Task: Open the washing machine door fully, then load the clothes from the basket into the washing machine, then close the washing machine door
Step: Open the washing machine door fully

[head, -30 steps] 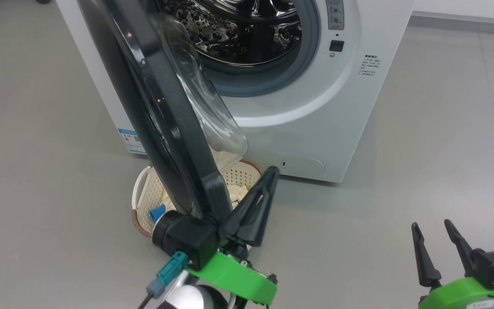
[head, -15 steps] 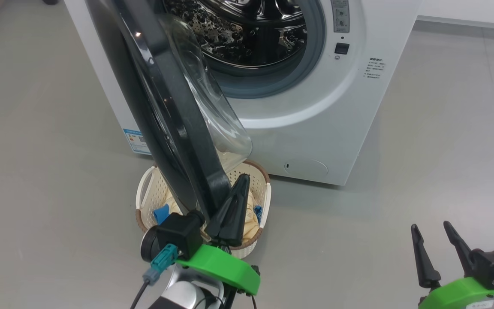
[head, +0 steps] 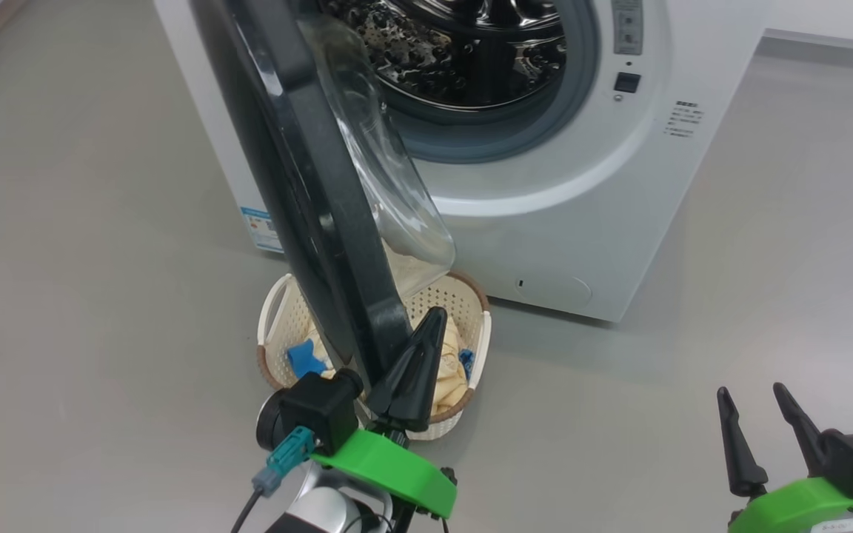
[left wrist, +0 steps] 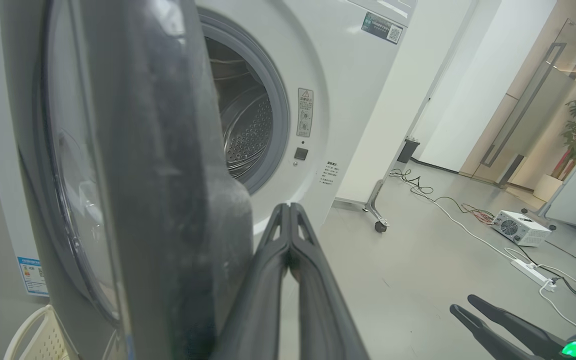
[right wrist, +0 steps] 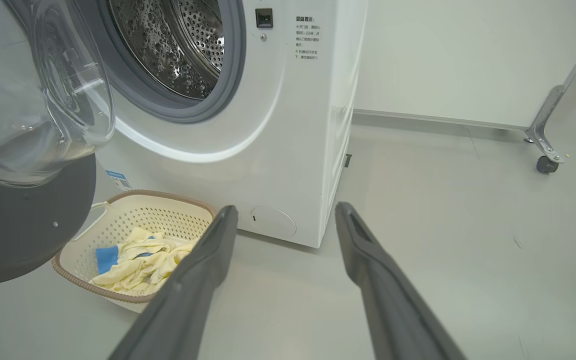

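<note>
Just beside the open washing machine door, the left hand is pressed together, holding nothing. The right hand is spread.

Left gripper and right gripper: tapered black fingers on bright green mounts, each bearing black camera box and teal connector.

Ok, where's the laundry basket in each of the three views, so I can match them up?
Head view: basket at lower centre, on the floor under the open door.
Left wrist view: bottom left corner, a sliver of its handle and wall.
Right wrist view: lower left, with clothes inside.
Shared landmark: the blue sticker on the washing machine, just above the basket.
</note>
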### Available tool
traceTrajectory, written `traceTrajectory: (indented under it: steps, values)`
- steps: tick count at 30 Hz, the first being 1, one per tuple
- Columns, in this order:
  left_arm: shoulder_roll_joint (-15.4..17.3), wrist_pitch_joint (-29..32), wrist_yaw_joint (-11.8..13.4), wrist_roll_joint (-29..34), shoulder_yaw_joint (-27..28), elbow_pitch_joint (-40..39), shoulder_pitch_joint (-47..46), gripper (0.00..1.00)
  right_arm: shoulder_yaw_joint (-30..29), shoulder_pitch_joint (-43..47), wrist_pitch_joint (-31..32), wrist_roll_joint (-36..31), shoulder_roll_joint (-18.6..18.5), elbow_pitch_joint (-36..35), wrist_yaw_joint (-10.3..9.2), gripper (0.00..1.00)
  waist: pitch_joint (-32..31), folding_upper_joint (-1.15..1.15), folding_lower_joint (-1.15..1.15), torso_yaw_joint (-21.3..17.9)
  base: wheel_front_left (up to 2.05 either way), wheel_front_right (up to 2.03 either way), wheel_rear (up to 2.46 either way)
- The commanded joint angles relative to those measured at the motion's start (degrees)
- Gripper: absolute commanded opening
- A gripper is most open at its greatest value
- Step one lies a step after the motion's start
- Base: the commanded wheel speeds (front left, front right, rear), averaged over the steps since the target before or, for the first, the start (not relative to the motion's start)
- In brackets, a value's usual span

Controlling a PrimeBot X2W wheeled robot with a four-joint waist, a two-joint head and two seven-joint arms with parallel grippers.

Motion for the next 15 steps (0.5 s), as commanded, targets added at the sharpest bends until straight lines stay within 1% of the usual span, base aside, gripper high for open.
traceTrajectory:
  steps: [1,15]
  values:
    - [0.67,-0.60,0.20,-0.16,2.74,-0.85,-2.22,0.00,0.91,-2.37,-0.01,0.44,-0.71,-1.47,0.59,1.00,0.35,0.00,0.00,1.06,0.00,0.00,0.00]
    - [0.98,-2.37,0.35,1.44,1.53,-2.84,-2.04,0.00,0.25,-2.66,1.25,-0.51,-0.71,-1.47,0.59,1.00,0.85,0.00,0.00,8.30,0.00,0.00,0.00]
